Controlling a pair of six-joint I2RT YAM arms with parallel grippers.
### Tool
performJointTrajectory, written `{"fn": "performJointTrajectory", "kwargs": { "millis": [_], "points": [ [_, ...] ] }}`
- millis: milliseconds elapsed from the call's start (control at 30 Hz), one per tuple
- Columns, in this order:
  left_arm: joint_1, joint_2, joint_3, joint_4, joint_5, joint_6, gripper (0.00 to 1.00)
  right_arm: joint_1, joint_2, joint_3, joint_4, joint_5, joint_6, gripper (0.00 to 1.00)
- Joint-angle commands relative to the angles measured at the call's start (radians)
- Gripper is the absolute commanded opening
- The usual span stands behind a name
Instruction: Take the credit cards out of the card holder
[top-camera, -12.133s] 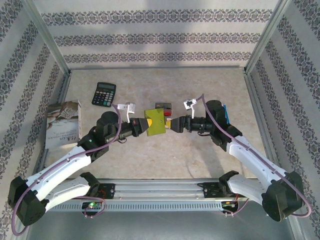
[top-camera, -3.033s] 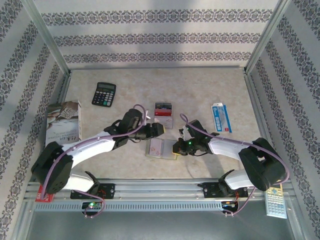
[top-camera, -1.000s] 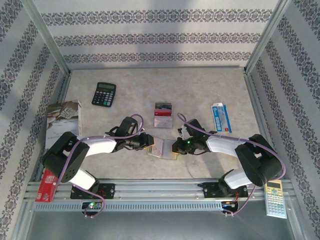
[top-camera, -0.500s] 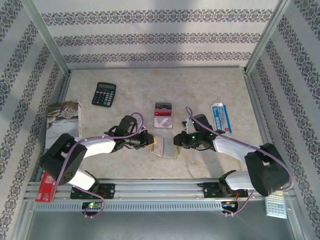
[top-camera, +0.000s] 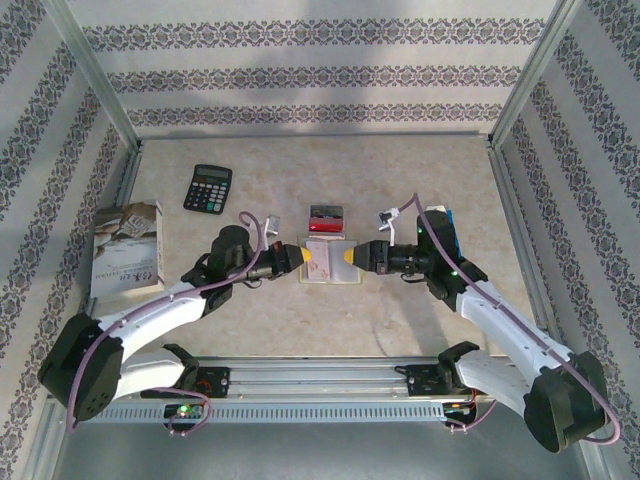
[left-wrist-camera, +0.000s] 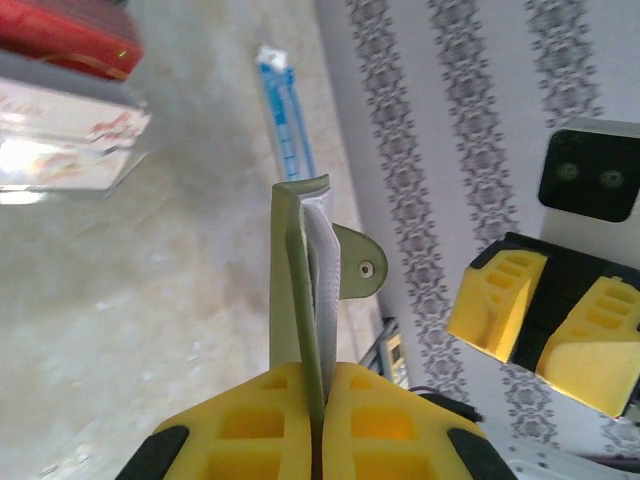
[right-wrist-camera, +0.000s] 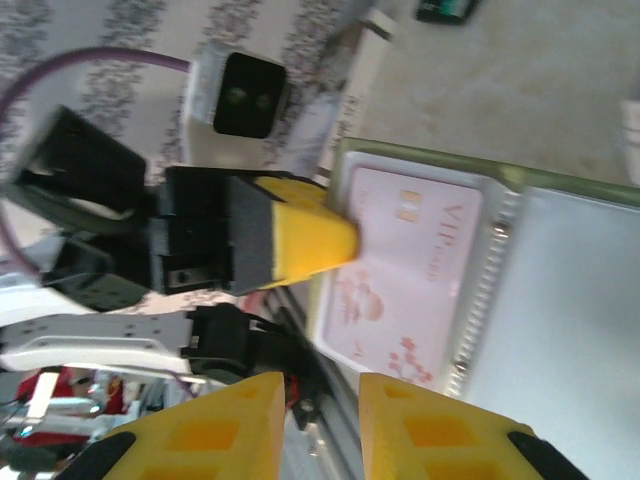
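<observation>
Pinching the holder (left-wrist-camera: 288, 280) by its edge, your left claw (left-wrist-camera: 322, 372) holds it open; a pink-white card (right-wrist-camera: 400, 270) sits inside. Your right claw (right-wrist-camera: 322, 400) is spread, empty, beside it. Two cards (top-camera: 326, 222) lie on the table (top-camera: 300, 170).

The olive-green card holder (top-camera: 330, 264) is held open over the middle of the table (top-camera: 420, 180), inner face up. Its left edge is pinched between the closed jaws of the left gripper (left-wrist-camera: 322, 385). From the left wrist it appears edge-on, showing a pale grey lining and a rounded snap tab (left-wrist-camera: 360, 270) sticking out. A pinkish-white card (right-wrist-camera: 400, 270), printed "VIP" with blossoms, sits in a clear pocket on the leaf nearer that gripper. Two more lie flat on the table just beyond the holder. These are a red-and-dark card (top-camera: 325, 212) farther away and a pale card (top-camera: 324, 234) with a grey band, touching or slightly overlapping.
</observation>
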Motion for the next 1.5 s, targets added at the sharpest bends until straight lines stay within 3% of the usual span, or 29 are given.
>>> {"fn": "performJointTrajectory", "kwargs": {
  "millis": [0,433,967,1467],
  "points": [
    [0.016,-0.028,0.009,0.141,0.036,-0.042,0.00,-0.003,0.012,0.034,0.093,-0.100,0.053,0.28],
    [0.015,-0.038,0.025,0.245,0.121,-0.075,0.00,-0.007,0.097,0.048,0.100,-0.144,0.042,0.28],
    [0.016,-0.029,0.018,0.287,0.140,-0.079,0.00,-0.019,0.138,0.066,0.088,-0.142,0.030,0.31],
    [0.015,-0.026,0.008,0.292,0.146,-0.078,0.00,0.029,0.197,0.102,0.080,-0.115,0.017,0.32]
  ]
}}
